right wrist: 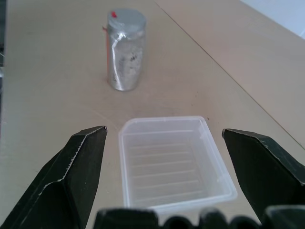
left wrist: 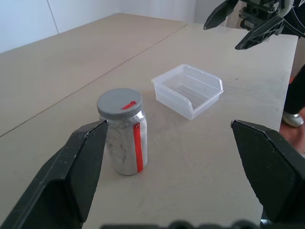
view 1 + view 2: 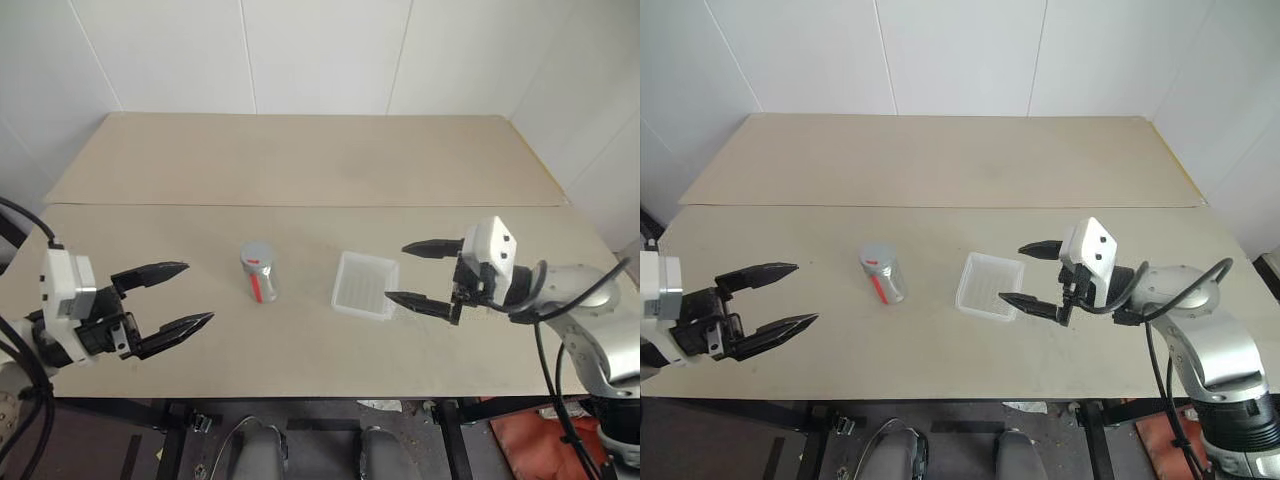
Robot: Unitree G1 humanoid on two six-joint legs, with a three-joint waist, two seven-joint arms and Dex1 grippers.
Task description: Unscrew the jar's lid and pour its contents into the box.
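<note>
While lid (image 2: 119, 102) caps upright jar (image 3: 259, 273) | contents hidden, perhaps | box (image 3: 365, 285) beside, apart | left gripper (image 3: 170, 301), right gripper (image 3: 424, 273) jaws spread, holding nothing

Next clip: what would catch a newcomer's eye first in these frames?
The jar stands upright near the middle of the tan table, its lid on, with the empty box apart from it on the robot's right. The left gripper and the right gripper flank the pair, one at each side, both open and holding nothing.
</note>
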